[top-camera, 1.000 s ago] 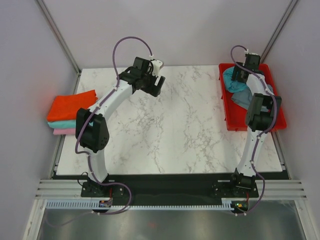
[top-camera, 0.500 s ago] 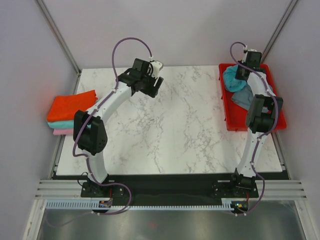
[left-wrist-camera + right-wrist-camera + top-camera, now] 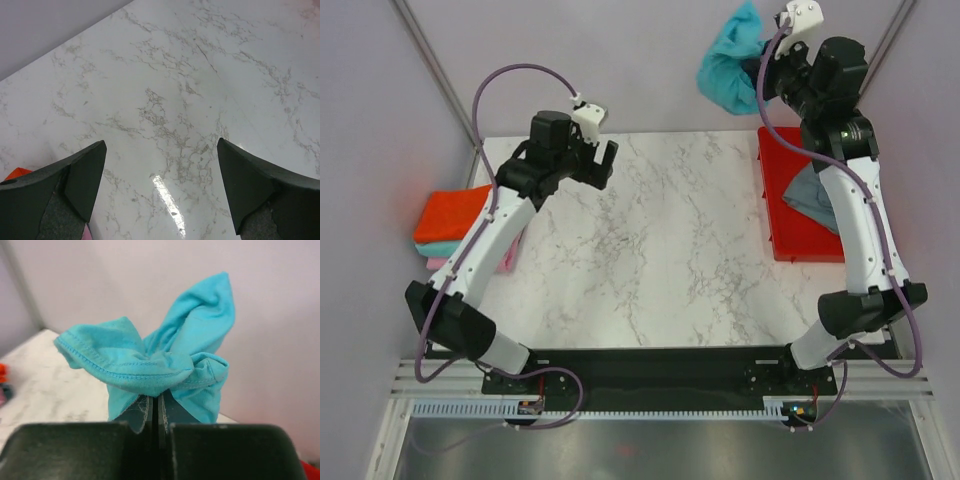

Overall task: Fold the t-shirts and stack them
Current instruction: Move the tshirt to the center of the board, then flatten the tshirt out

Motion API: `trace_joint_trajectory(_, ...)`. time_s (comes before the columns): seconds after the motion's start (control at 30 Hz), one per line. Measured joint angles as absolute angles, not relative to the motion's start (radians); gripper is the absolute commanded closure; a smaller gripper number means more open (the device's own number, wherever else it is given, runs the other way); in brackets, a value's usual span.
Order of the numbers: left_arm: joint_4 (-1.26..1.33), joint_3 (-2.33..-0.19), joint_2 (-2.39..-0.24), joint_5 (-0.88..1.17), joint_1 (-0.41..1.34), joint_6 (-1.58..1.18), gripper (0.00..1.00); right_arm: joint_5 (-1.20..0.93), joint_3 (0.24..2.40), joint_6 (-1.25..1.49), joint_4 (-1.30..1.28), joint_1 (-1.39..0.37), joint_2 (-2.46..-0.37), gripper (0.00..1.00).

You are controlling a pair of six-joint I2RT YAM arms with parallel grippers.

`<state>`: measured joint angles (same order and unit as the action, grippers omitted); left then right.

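Note:
My right gripper [image 3: 760, 72] is raised high at the back right and shut on a turquoise t-shirt [image 3: 728, 62], which hangs bunched from it. In the right wrist view the cloth [image 3: 150, 360] is pinched between the closed jaws of the gripper [image 3: 159, 402]. A slate grey t-shirt [image 3: 812, 195] lies in the red tray [image 3: 775, 235]. Folded orange-red [image 3: 450, 212], teal [image 3: 438, 249] and pink [image 3: 435, 263] t-shirts are stacked at the table's left edge. My left gripper [image 3: 590, 165] hovers open over the back left of the marble top, its fingers [image 3: 85, 175] spread wide with nothing between them.
The red tray sits at the table's right edge, near the right arm. Metal frame posts [image 3: 435, 75] run along the back corners. Pale walls close in on three sides.
The right gripper closed on the turquoise t-shirt in the tray and lifted it high toward the back. The left arm swung left and its gripper opened wider.

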<state>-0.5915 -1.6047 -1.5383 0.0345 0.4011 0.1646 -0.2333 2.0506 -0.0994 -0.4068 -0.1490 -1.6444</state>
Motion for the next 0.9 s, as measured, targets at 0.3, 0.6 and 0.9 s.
trace_joint_trajectory(0.3, -0.576, -1.444, -1.298, -0.004, 0.385, 0.146, 0.01, -0.292, 1.838, 0.005, -0.432, -0.282, -1.465, 0.06)
trace_joint_trajectory(0.6, -0.580, -1.339, -1.276, -0.024, 0.366, 0.142, 0.01, -0.283, 1.501, 0.061, -0.505, -0.277, -1.488, 0.07)
trace_joint_trajectory(0.9, -0.747, -1.235, -1.412, 0.046, 0.363, 0.063, 0.06, -0.542, 1.575, 0.137, -0.478, -0.302, -1.868, 0.26)
